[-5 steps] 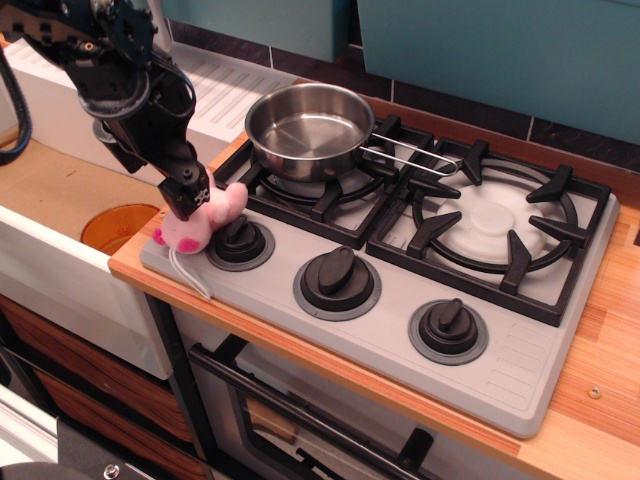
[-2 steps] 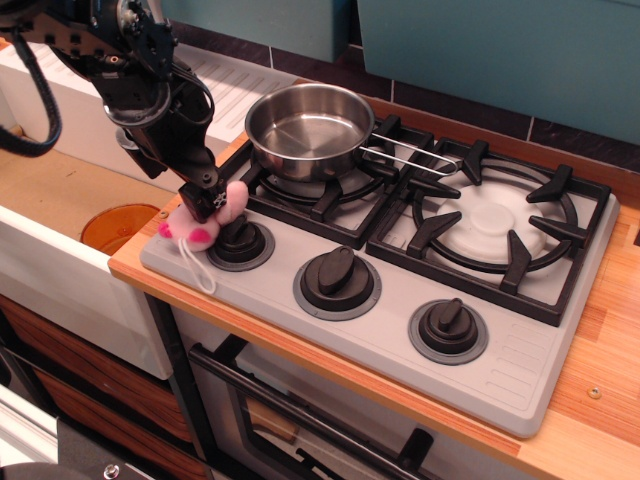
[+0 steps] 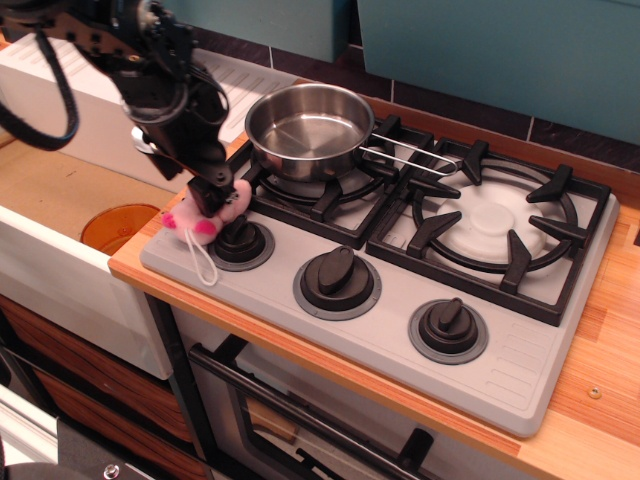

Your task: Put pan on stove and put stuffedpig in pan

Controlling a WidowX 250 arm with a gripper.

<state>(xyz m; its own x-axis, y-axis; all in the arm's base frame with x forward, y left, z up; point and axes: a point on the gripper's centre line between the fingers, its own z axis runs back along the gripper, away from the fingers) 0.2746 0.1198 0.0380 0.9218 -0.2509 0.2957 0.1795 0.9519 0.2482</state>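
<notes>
The shiny steel pan sits on the left burner grate of the grey stove, its wire handle pointing right. The pale-pink stuffedpig hangs in my black gripper, lifted just above the stove's left front corner beside the left knob. Its white string loop dangles down to the stove's edge. My gripper is shut on the pig, a little left of and below the pan's rim.
Middle knob and right knob line the stove front. The right burner is bare. A white sink with an orange bowl in it lies left of the wooden counter. A teal wall stands behind.
My gripper has risen and moved right toward the pan, lifting the pig off the stove corner; the string now hangs free. The pan has not moved.
</notes>
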